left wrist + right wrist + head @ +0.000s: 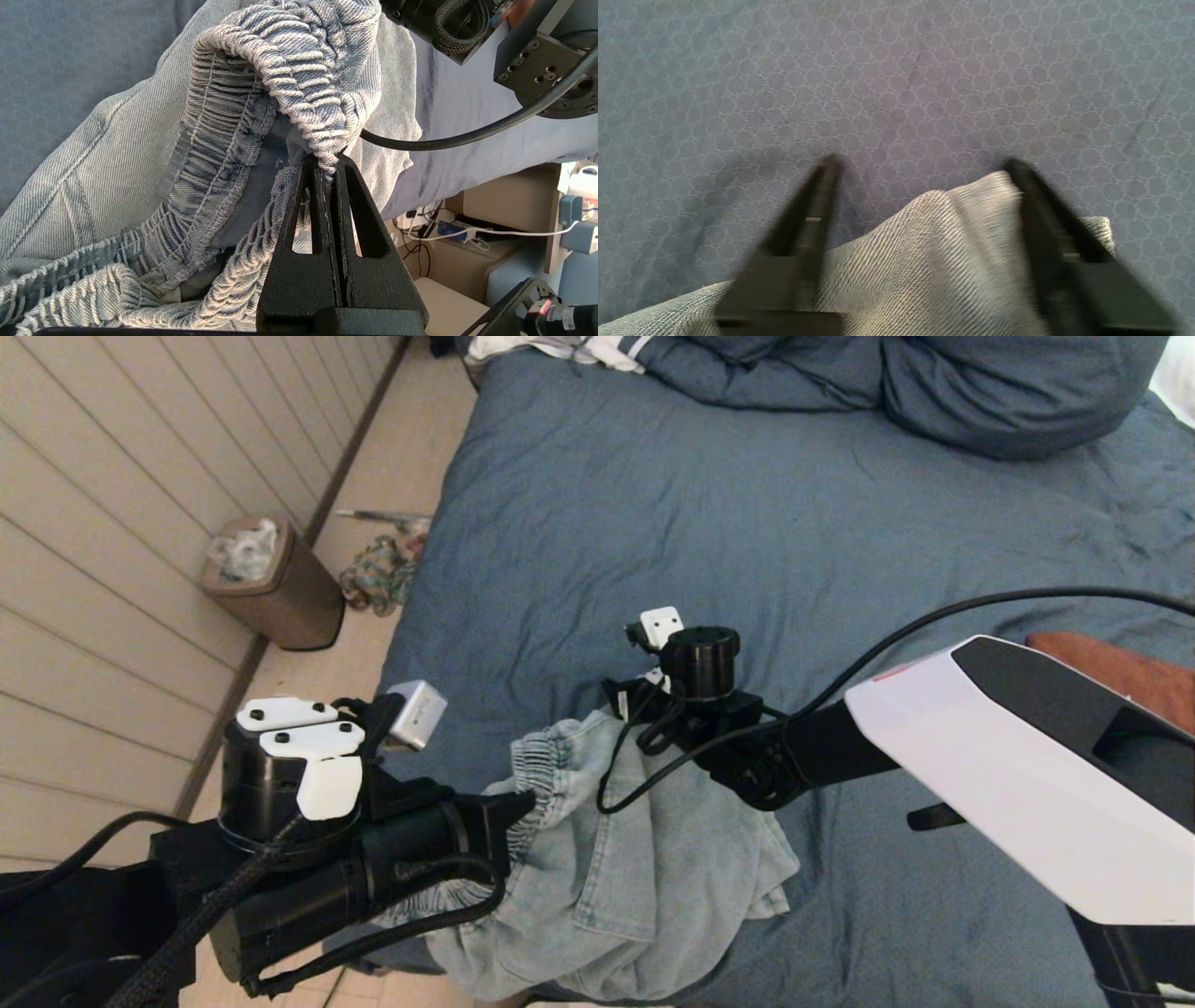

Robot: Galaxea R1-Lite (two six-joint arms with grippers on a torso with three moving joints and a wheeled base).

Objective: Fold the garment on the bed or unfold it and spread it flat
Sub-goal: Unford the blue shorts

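One pair of denim shorts (pixel 616 859) is bunched at the near edge of the bed (pixel 747 523), its waistband pinched by the left gripper (pixel 332 163), while its cloth is straddled by the parted right gripper (pixel 920 163).

Light-blue denim garment (pixel 644 887); slate-blue honeycomb-patterned bed (pixel 747 523).

bed (pixel 709 523): wrinkled slate-blue cover | on it: light denim garment (pixel 635 859) at near edge; blue pillows (pixel 980 392) at far end
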